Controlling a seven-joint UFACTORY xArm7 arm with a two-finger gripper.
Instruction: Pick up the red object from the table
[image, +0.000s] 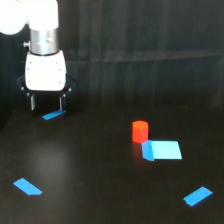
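Observation:
The red object (140, 131) is a small red-orange cylinder standing upright on the black table (90, 165), right of centre in the exterior view. It touches or nearly touches the back left corner of a flat blue block (161, 150). My gripper (47, 103) hangs from the white arm at the upper left, far from the cylinder. Its two thin dark fingers (33, 102) point down with a gap between them and nothing held. A small blue flat piece (53, 115) lies just below the fingertips.
Two more blue flat pieces lie on the table, one at the lower left (27, 187) and one at the lower right (198, 196). A dark curtain backs the scene.

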